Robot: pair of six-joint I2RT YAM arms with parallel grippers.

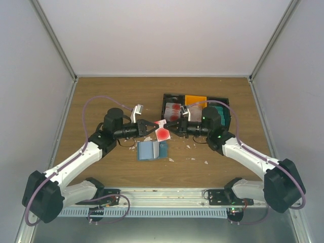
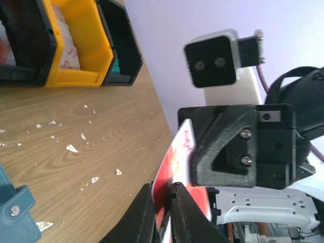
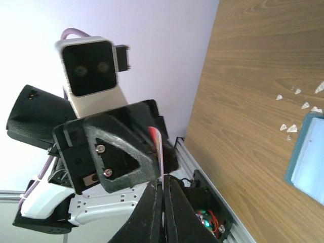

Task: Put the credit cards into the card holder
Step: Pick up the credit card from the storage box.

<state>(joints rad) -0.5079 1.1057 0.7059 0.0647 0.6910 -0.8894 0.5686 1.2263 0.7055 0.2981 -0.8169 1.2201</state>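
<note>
L gripper (image 1: 155,126) pinches red-blotched card (image 1: 163,133), frame centre; R gripper (image 1: 174,126) clamps same card's opposite edge. Blue card holder (image 1: 148,150) lies flat on table (image 1: 101,101) just below.

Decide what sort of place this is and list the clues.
Probably a robotics lab test cell: a wooden table boxed in by plain white walls, with a left arm and right arm mounted on a metal rail at its near edge.
</note>
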